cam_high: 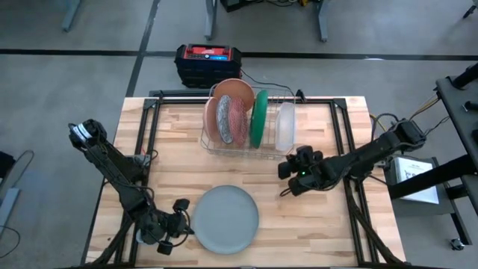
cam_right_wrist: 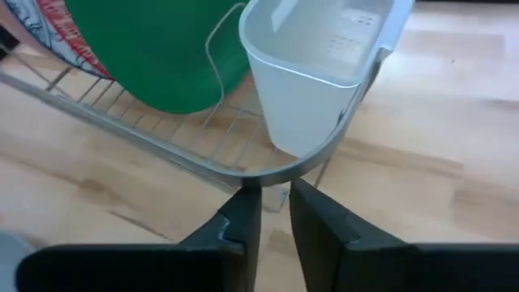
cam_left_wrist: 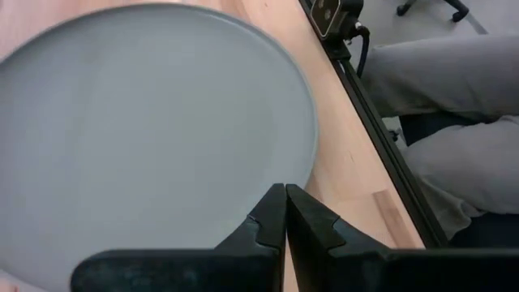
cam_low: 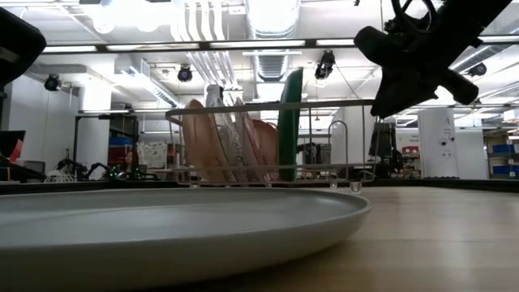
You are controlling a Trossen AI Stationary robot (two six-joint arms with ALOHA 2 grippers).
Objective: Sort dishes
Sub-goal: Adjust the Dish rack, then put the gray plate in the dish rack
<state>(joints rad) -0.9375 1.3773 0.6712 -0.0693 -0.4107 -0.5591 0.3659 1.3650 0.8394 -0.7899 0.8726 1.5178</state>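
A large pale grey plate (cam_high: 226,219) lies flat on the table near its near edge; it also shows in the low view (cam_low: 178,223). My left gripper (cam_high: 179,224) is shut, and its tips (cam_left_wrist: 285,193) are at the plate's left rim. A silver wire rack (cam_high: 246,146) at the far middle holds terracotta-pink plates (cam_high: 233,93), a red-and-white patterned plate (cam_high: 237,119) and a dark green plate (cam_high: 259,118), all standing on edge, plus a clear tub (cam_high: 285,125). My right gripper (cam_high: 291,175) hovers at the rack's near right corner, its fingers a narrow gap apart (cam_right_wrist: 276,203) and empty. My left gripper's shut fingertips (cam_left_wrist: 276,203) point across the table at the grey plate's left rim (cam_left_wrist: 304,174). I cannot tell whether they touch it. The plate lies flat on the table.
A black and red box (cam_high: 208,61) sits beyond the table's far edge. A person's grey-trousered legs (cam_left_wrist: 454,122) show past the table's near edge. Bare wood lies to the right of the grey plate (cam_high: 321,224) and at the table's far left (cam_high: 168,134).
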